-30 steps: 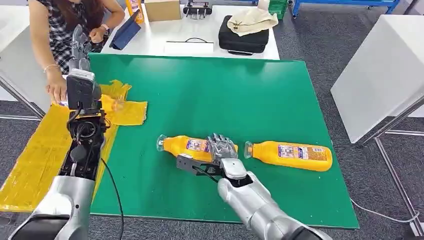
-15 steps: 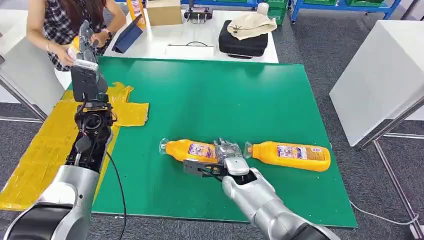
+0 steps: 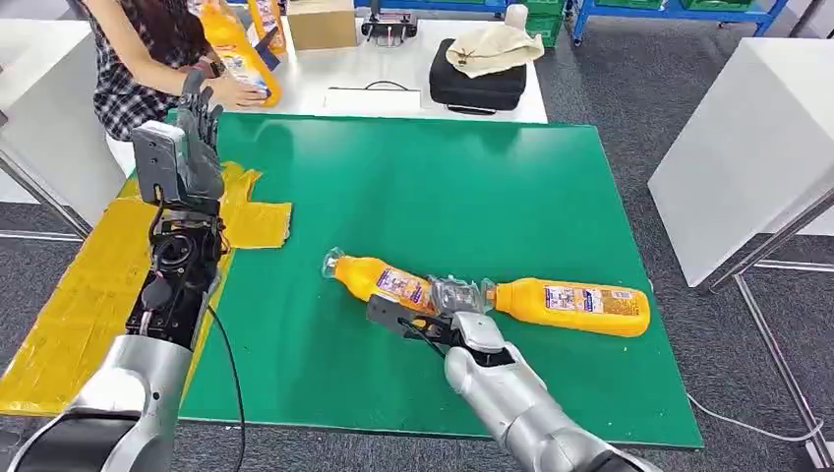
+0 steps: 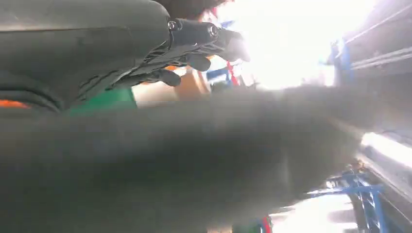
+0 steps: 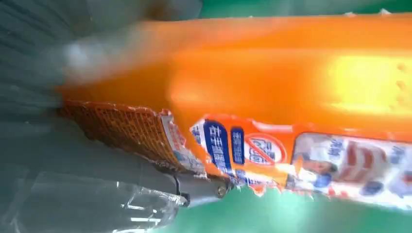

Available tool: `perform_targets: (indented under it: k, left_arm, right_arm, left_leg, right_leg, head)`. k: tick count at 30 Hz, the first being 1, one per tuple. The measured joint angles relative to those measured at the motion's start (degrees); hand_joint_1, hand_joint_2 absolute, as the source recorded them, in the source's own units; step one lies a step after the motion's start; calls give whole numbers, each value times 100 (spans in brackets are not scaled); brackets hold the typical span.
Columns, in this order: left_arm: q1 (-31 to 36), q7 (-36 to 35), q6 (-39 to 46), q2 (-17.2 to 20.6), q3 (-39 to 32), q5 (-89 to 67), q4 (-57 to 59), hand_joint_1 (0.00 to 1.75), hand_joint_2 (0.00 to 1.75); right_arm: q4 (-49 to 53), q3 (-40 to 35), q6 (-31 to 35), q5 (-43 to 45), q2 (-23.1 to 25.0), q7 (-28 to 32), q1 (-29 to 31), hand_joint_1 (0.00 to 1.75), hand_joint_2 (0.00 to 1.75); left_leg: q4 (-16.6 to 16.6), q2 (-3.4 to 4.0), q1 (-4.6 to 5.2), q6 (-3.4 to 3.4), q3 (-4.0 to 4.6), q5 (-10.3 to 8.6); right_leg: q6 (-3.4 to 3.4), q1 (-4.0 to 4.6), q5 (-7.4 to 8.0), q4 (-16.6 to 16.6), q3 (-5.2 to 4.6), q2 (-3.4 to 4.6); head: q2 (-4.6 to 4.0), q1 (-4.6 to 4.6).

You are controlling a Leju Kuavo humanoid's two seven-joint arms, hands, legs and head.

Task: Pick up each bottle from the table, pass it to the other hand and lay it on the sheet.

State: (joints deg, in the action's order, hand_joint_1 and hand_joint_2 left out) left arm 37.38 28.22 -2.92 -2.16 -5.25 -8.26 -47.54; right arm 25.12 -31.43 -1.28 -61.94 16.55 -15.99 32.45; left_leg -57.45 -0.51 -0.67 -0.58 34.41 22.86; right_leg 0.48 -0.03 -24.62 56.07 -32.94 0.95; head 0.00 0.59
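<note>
My right hand (image 3: 445, 300) is wrapped around the near bottle (image 3: 382, 281) on the green mat (image 3: 472, 187), its neck tilted up. A second bottle (image 3: 573, 306) lies just beside it. My left hand (image 3: 200, 113) hangs empty, fingers apart, above the yellow sheet (image 3: 74, 305).

The green mat (image 3: 472, 197) covers the table; along its left edge lies the yellow sheet (image 3: 79, 295). Two bottles rest on the mat: the held orange bottle (image 3: 379, 280), with a white, blue and red label and a clear cap, and beside it a second orange bottle (image 3: 575, 306) with a similar label. The right hand (image 3: 447, 305) is grey with a silver arm; the left hand (image 3: 197, 118) is dark grey. Beyond the mat, a person's shirt (image 3: 123, 84) is black-and-white checked, and a black bag (image 3: 477, 88) carries a cream cloth (image 3: 492, 44).
</note>
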Motion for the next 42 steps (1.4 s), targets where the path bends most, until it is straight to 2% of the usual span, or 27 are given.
perform_targets:
  k: [1,4,7,11,18,25,42]
  left_arm:
    - [-31,-15,-170,11,-20,121,0,0,175]
    - [-122,-107,-546,33,-35,365,-9,0,175]
    - [-197,-421,-1374,35,-37,1079,-2,0,175]
    - [-221,-640,-2382,13,-24,2063,254,0,175]
    - [-217,-599,-2541,-319,339,2316,682,0,175]
    - [-530,-850,-2589,-531,843,2867,409,0,175]
    - [-1339,-1117,-2465,-431,1386,3346,-831,0,175]
  right_arm:
    - [164,98,157,164,-15,107,-89,175,175]
    - [864,374,275,689,-68,288,-468,175,175]
    - [2208,520,608,1208,-188,594,-910,175,175]
    - [3627,472,1169,1260,-341,843,-1311,175,175]
    - [4736,163,1402,1193,-380,703,-1611,175,175]
    - [4760,48,1365,1014,-140,579,-1581,175,175]
    - [3649,-51,1374,1206,173,775,-1096,175,175]
  left_leg:
    - [0,0,0,0,5,0]
    - [-2,-1,0,-2,40,-3]
    - [-5,-6,0,-6,80,-15]
    - [-5,-3,1,-6,100,-14]
    - [-5,-5,1,-7,124,-13]
    - [-4,-3,0,-6,124,-13]
    - [-2,-9,0,-6,129,-14]
  right_leg:
    - [0,0,0,0,-4,0]
    - [2,-1,3,2,-39,0]
    - [7,-1,7,4,-79,-2]
    - [8,-2,7,4,-100,-1]
    - [8,-3,7,2,-120,-2]
    - [8,-1,7,4,-122,-1]
    - [8,-1,6,5,-122,-6]
  head:
    - [0,-4]
    - [0,-2]
    - [0,0]
    - [0,0]
    - [0,0]
    - [0,0]
    - [0,0]
